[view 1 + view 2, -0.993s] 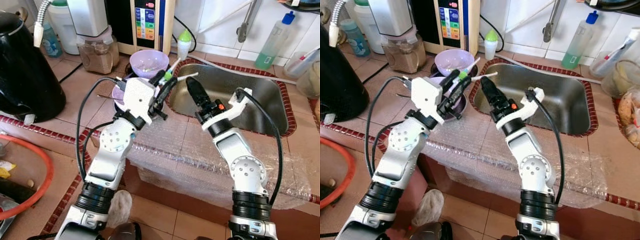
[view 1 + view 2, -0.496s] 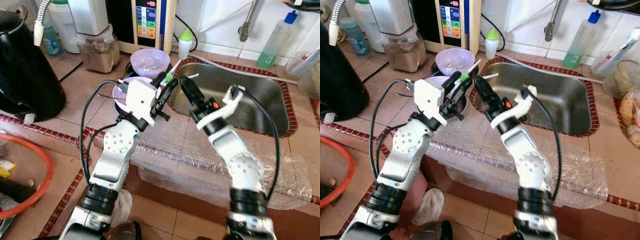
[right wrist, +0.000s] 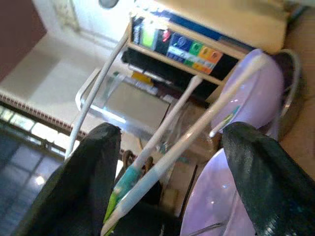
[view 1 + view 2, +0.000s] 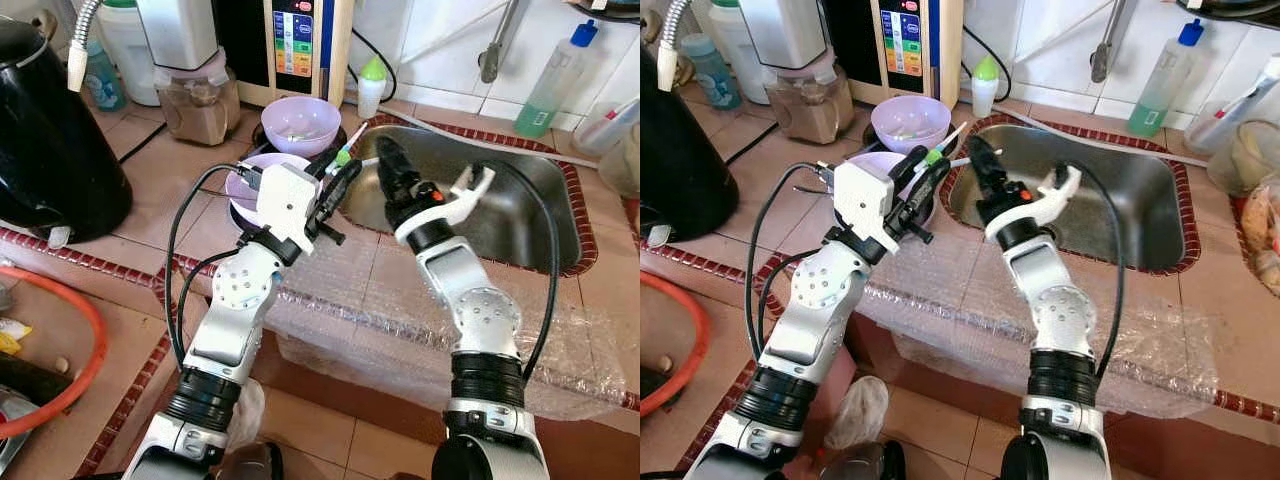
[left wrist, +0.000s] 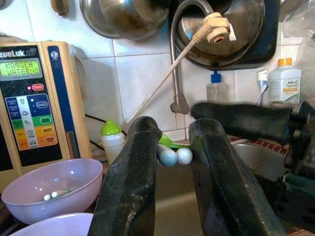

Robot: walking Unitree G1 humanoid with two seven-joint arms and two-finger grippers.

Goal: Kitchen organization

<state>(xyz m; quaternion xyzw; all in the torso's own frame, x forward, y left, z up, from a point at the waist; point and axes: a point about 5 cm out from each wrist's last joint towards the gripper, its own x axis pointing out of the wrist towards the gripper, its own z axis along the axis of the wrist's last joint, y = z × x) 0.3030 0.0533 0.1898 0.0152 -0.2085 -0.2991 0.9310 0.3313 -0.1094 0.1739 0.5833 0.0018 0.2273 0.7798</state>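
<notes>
My left gripper (image 4: 338, 178) is shut on a small bundle of slim white utensils with green parts (image 4: 346, 156), held over the counter beside the sink's left rim. In the left wrist view their rounded ends (image 5: 172, 156) sit pinched between the two black fingers (image 5: 133, 187). My right gripper (image 4: 384, 166) is right beside them, over the sink's left end. In the right wrist view its fingers (image 3: 93, 182) stand wide open, with the utensil shafts (image 3: 167, 157) running between them, not touching. A purple bowl (image 4: 252, 178) lies under the left gripper.
A second purple bowl (image 4: 300, 122) with scraps stands behind. The steel sink (image 4: 500, 205) is to the right. Bubble wrap (image 4: 400, 320) covers the counter edge. A black pot (image 4: 50, 130), blender jar (image 4: 195, 100), water unit (image 4: 295, 45) and bottles (image 4: 555, 85) line the back.
The right gripper has swung left and forward, closing in on the utensils in the left gripper. The left arm has shifted slightly right, still holding them.
</notes>
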